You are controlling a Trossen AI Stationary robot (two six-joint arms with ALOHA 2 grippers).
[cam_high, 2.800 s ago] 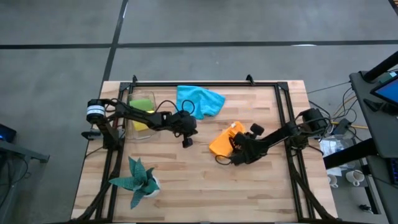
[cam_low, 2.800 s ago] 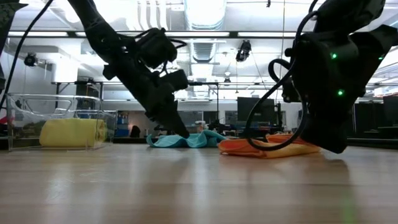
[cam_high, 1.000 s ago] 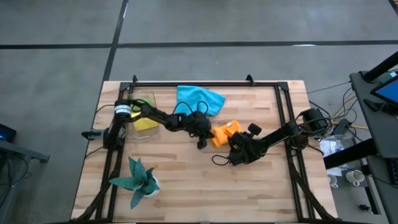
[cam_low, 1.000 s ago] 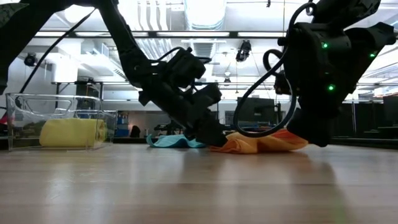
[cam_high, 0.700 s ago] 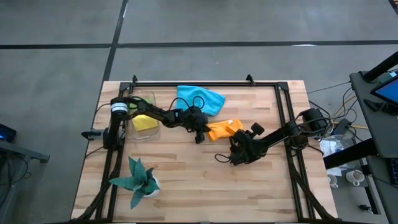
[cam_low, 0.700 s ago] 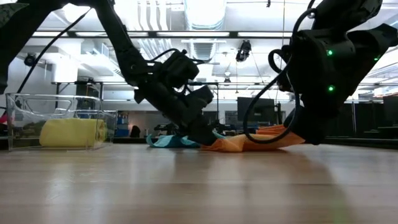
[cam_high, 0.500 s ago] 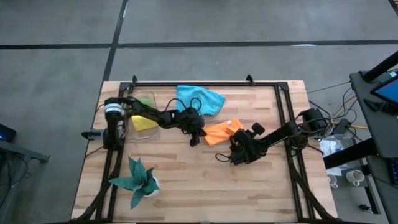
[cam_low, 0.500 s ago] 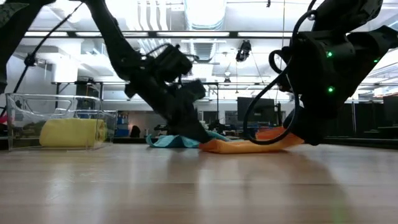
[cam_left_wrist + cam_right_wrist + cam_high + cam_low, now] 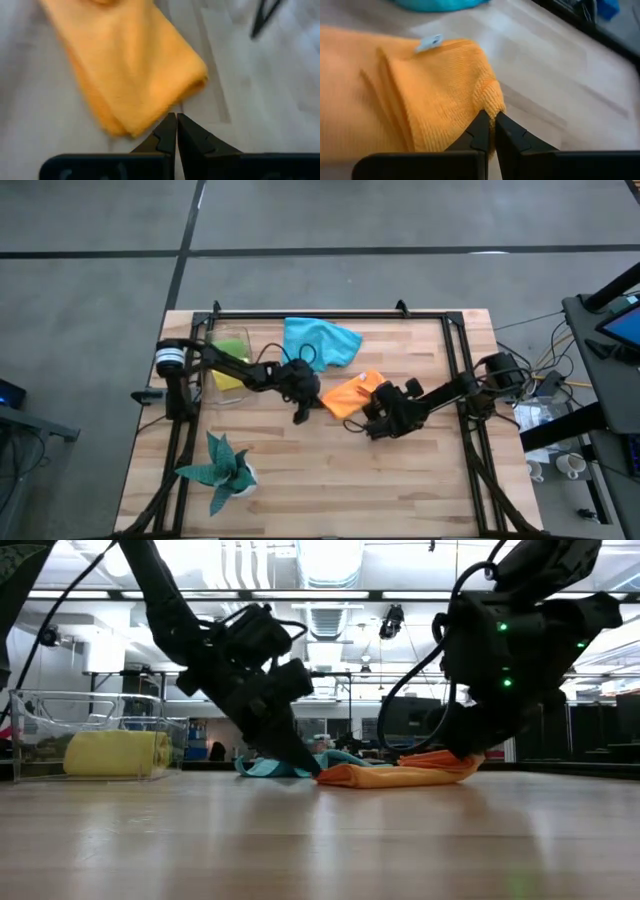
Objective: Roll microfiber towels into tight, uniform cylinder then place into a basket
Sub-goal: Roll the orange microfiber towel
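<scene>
One camera hangs overhead, looking straight down on the whole desk (image 9: 300, 470) and both arms. Another sits at desk-top level, facing across the wood into the room behind. Each wrist camera peers past its own fingers, very close to the orange towel (image 9: 125, 65), which all four views share from different sides.
</scene>
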